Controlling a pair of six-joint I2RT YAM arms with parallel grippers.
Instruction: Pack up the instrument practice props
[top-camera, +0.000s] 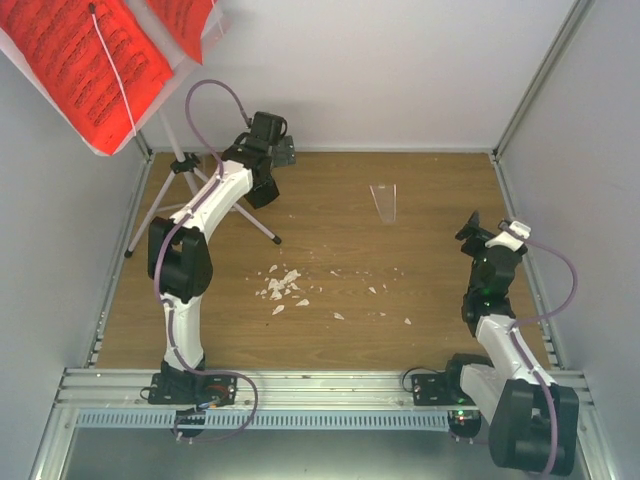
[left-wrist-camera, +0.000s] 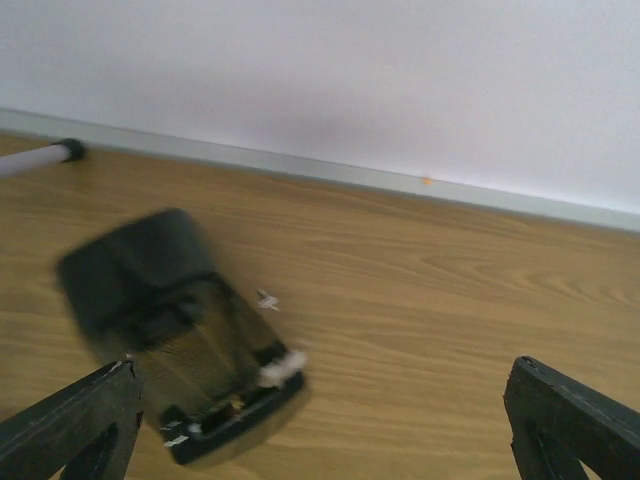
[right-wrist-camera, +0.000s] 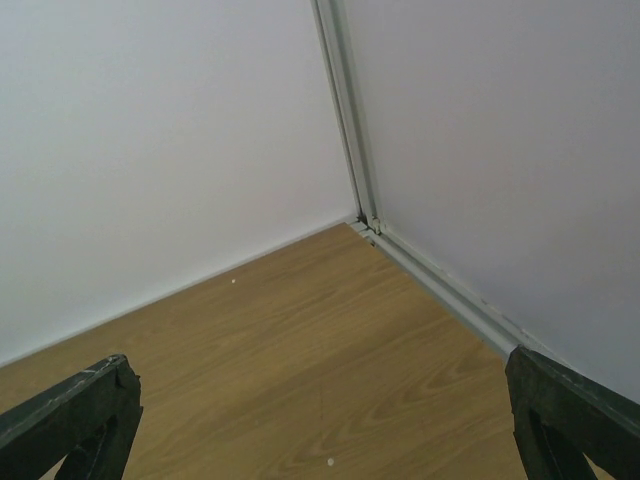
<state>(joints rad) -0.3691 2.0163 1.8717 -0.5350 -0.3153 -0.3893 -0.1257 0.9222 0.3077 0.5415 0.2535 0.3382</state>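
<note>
A: what's on the tray?
B: red sheets (top-camera: 90, 60), on the music stand (top-camera: 155, 208), back-left corner.
A: metronome?
B: metronome (left-wrist-camera: 175, 330) on its side on the table (top-camera: 400, 280) by the back wall (left-wrist-camera: 350, 80), blurred. left gripper (left-wrist-camera: 320, 400) and right gripper (right-wrist-camera: 320, 400) both spread wide, holding nothing.

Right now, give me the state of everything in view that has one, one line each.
music stand: upright on its tripod legs, far left corner.
red sheets: resting on the stand's tray.
metronome: on the table by the back wall, not clamped; too blurred to tell its pose.
left gripper: open, empty, at the metronome.
right gripper: open, empty, facing the far right corner.
white crumbs: scattered mid-table.
</note>
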